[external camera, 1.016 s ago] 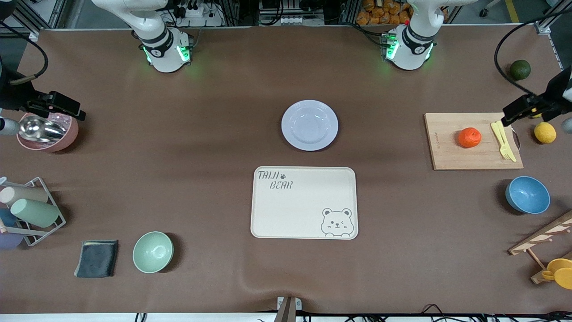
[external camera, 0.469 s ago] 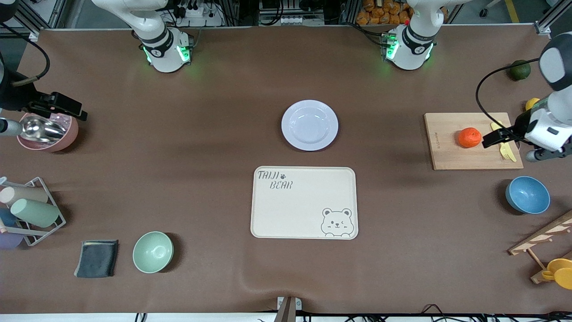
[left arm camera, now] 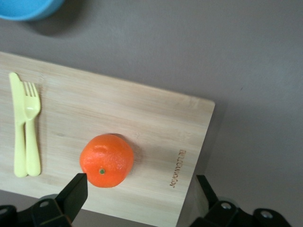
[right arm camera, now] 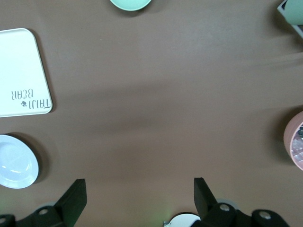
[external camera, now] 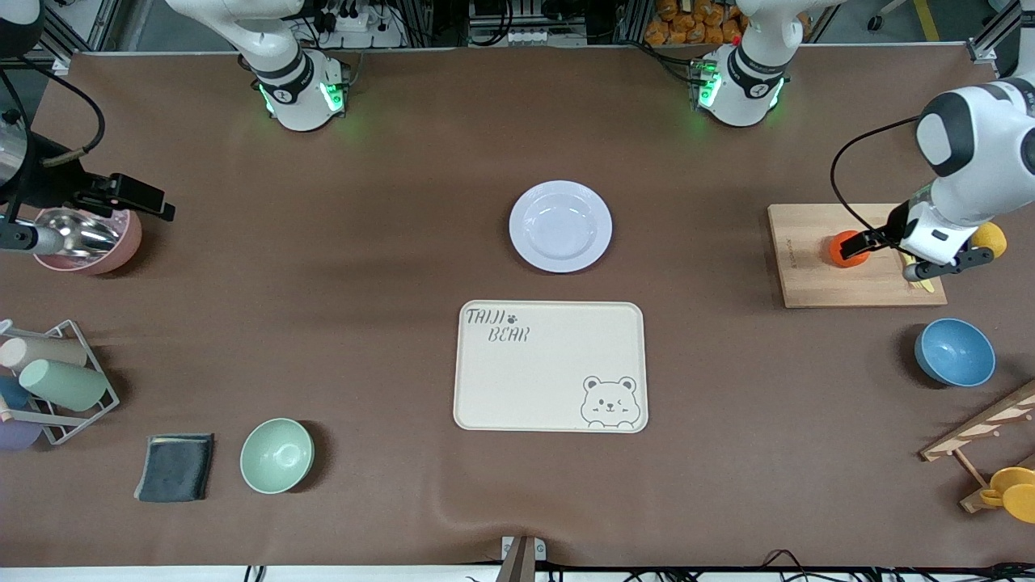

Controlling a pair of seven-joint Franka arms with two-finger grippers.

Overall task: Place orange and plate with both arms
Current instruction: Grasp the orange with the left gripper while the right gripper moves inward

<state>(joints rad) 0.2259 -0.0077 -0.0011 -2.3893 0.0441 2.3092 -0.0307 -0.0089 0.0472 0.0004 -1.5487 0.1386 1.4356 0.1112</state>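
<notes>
Left gripper (left arm camera: 137,201): jaws spread wide and holding nothing, hanging above the bamboo cutting board (external camera: 808,283) with the orange (left arm camera: 106,161) just beside one finger (left arm camera: 73,195), not yet between the two. The orange sits on the board's middle, apart from the yellow plastic knife and fork (left arm camera: 24,125) that lie side by side toward the board's end. In the front view the left gripper (external camera: 869,241) covers part of the orange (external camera: 841,246); a lemon (external camera: 990,237) shows past the wrist, and a blue bowl (external camera: 954,352) stands nearer to the front camera than the board.

Right gripper (right arm camera: 137,198): jaws likewise fully apart and empty, up over bare tablecloth at the right arm's end of the table, beside the pink bowl (external camera: 89,242) with its metal scoop (external camera: 73,230). Its wrist view takes in the plate (right arm camera: 16,163) and a corner of the bear-printed tray (right arm camera: 23,73), both well apart from it.

Progress: nothing is placed yet. The plate (external camera: 560,225) lies at the table's middle, farther from the front camera than the tray (external camera: 550,368), which is bare. Grasping and carrying both the orange and the plate remain; the left arm appears about to make the first grasp.

Change from one second earlier: the left arm has swung in from the table's edge to above the board and orange. The right arm has edged only slightly toward the middle. Plate, tray and orange lie where they were.
</notes>
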